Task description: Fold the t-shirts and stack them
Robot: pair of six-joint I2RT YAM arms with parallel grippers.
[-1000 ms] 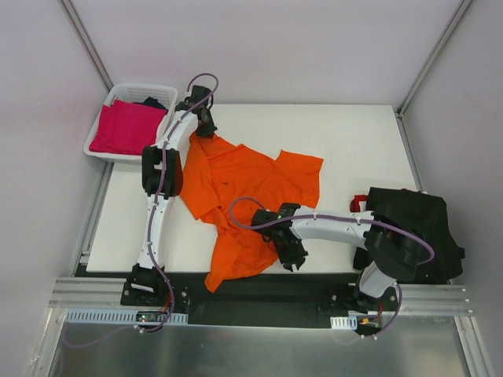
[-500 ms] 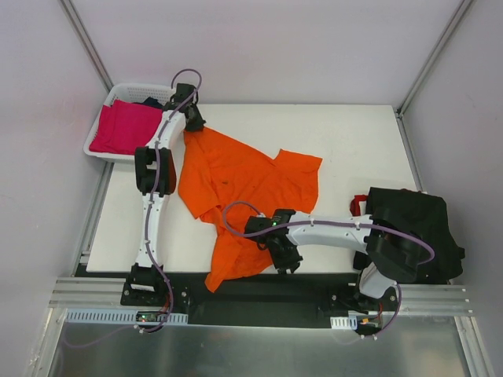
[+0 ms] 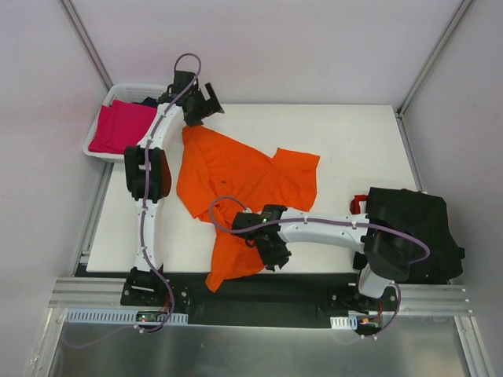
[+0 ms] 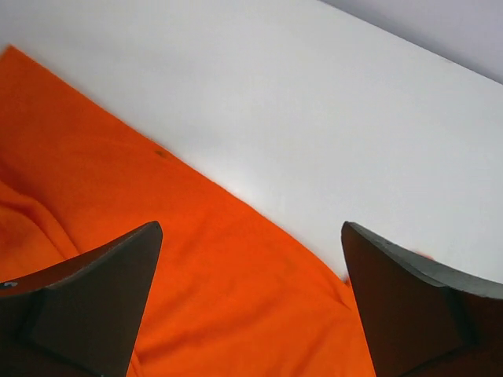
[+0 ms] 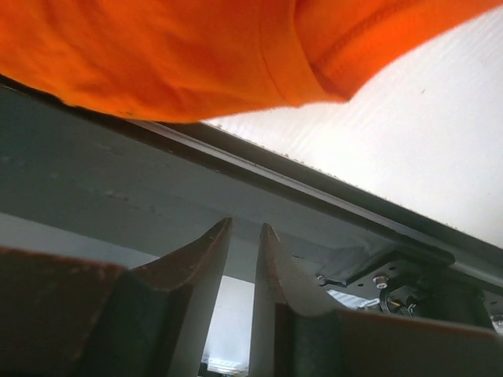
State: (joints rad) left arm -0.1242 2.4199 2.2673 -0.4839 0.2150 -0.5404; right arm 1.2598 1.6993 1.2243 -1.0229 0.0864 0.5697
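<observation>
the top camera looks steeply down over the whole table [image 3: 354, 141]. both wrist cameras sit close, each sharing the orange t-shirt [image 3: 236, 177] with it.

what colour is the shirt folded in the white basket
Magenta-pink shirt in the basket; the top external view shows it best.

White table [image 3: 354, 141] (pale walls [image 3: 283, 47] around).

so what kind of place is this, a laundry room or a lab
More likely a robot test cell than a laundry room: two arms bolted to a metal rail at the edge of a bare white table, plain panel walls around it, and an orange t-shirt spread out beside a white basket.
</observation>
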